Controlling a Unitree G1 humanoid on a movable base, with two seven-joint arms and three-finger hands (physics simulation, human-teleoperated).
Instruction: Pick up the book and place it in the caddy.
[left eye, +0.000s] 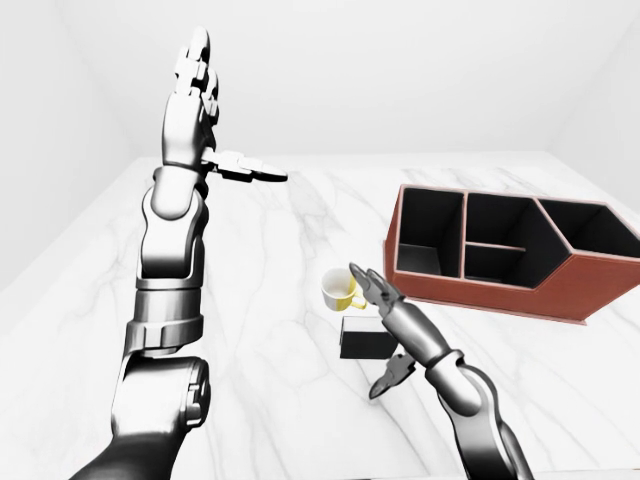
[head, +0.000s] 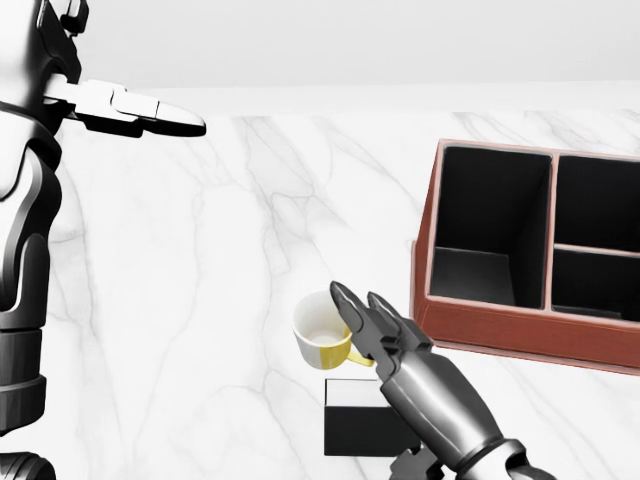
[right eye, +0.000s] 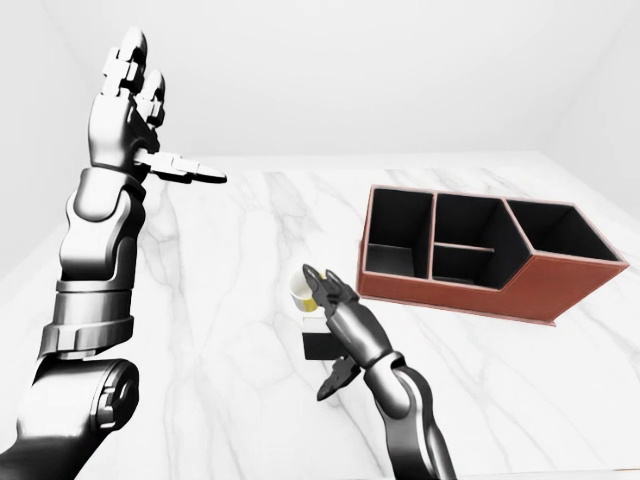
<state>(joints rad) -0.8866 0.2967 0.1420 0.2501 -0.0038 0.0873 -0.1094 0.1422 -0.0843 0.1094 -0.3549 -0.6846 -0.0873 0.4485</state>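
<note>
Right hand (head: 375, 330) open, fingers spread, hovering over black book (head: 360, 428) standing upright on marble table (head: 200, 300), just below yellow mug (head: 322, 335). Left hand (left eye: 195, 85) raised, open, idle. Caddy (left eye: 510, 255) to right. Best lowered straight, clear of mug, gripping book edges.

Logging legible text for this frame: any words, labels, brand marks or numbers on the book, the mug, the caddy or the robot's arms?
None: no text, label, brand or number is readable in any view.
book: plain black, no title shows; the right hand partly covers it.
mug: plain white and yellow.
caddy: plain red-brown walls, dark compartments.
left hand and both arms: bare metal, no markings.
marble table: only veining.
</note>
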